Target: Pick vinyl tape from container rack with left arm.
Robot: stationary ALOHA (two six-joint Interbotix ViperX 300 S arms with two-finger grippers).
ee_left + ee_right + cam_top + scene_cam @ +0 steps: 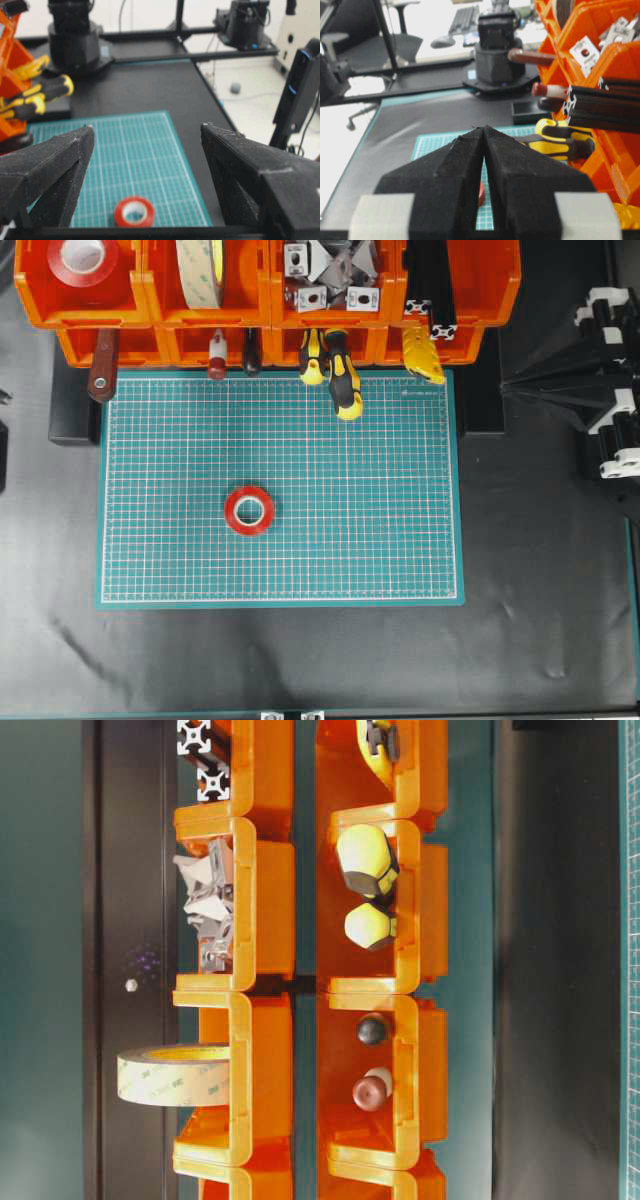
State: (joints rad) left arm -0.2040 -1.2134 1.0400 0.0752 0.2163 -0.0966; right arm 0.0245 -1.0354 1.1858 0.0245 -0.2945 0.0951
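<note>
Centrally on the green mat (280, 490), slightly left of its middle, the red tape (250, 510) lay flat with its white core facing up. It touched nothing else and sat well apart from the rack (270, 300) along the mat's far edge.

The left end effector (147, 150) stood wide, with nothing between its black fingers (55, 165). In the left wrist view the tape (134, 212) appeared low in the gap between them, resting on the mat (135, 150) and clear of both fingers.

The right end effector (484, 150) was closed, its two fingers pressed together with only a thin seam between them. It held nothing. In the overhead view the right arm (610, 390) sat at the right edge, off the mat, over the black counter (540, 590).

The rack's upper tier held, from the left in the overhead view:
- a second red tape ring (84, 262) in the leftmost bin;
- a cream tape roll (202, 270) standing on edge in the next bin;
- grey metal brackets (330, 275) in the third bin;
- black aluminium profiles (430, 300) in the fourth bin.

From the lower tier, tool handles projected toward the mat: a brown handle (102, 368), a small red-and-white handle (217, 355), two yellow-and-black screwdrivers (335, 370), and a yellow tool (425, 355).
</note>
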